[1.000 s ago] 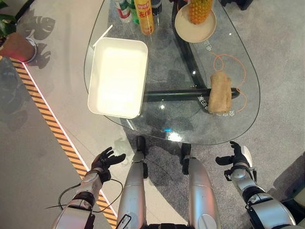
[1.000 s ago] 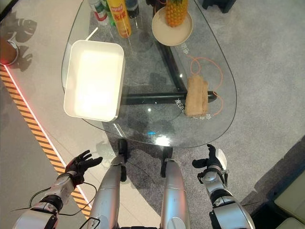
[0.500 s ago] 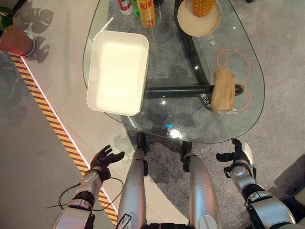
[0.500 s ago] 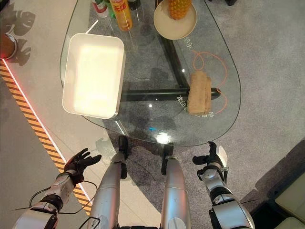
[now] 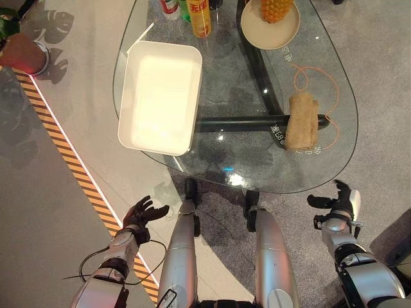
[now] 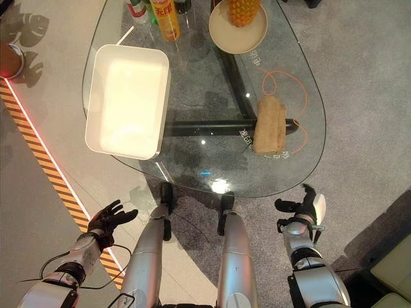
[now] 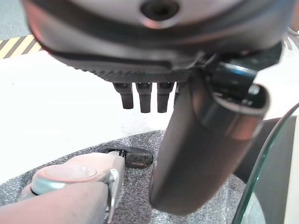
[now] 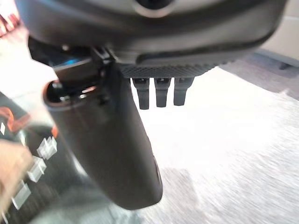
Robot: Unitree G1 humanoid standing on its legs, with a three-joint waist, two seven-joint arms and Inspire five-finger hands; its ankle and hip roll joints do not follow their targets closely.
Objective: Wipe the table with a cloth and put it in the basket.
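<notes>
Your cloth [image 5: 302, 121] is a tan, rolled-up bundle lying on the right-hand part of the glass table [image 5: 257, 173], close to its right edge and partly over a loop of orange cord [image 5: 314, 74] that lies on the glass. Nothing is touching it. Your right hand [image 5: 341, 202] hangs below the table's near edge, on your side of the glass and slightly to the right of the cloth, well apart from it. Its fingers are spread and relaxed, holding nothing; the right wrist view shows the thumb [image 8: 112, 144] standing straight out, with the fingers [image 8: 156, 93] in a loose row beside it.

Your left hand [image 5: 141, 215] sits low on the left, over the floor near the yellow-and-black striped tape [image 5: 70, 163], far from the cloth and across the table from it. Its fingers are splayed open and empty too, as the left wrist view confirms.

The white basket [image 5: 160, 96] is a shallow rectangular tray on the left part of the table, with nothing in it, well apart from the cloth. At the far end you have a round plate [image 5: 270, 29] carrying a pineapple [image 5: 277, 8], and beside it a yellow can [image 5: 199, 16] among other bottles [image 5: 170, 6]. A dark table frame [image 5: 244, 125] shows through the glass between basket and cloth.
</notes>
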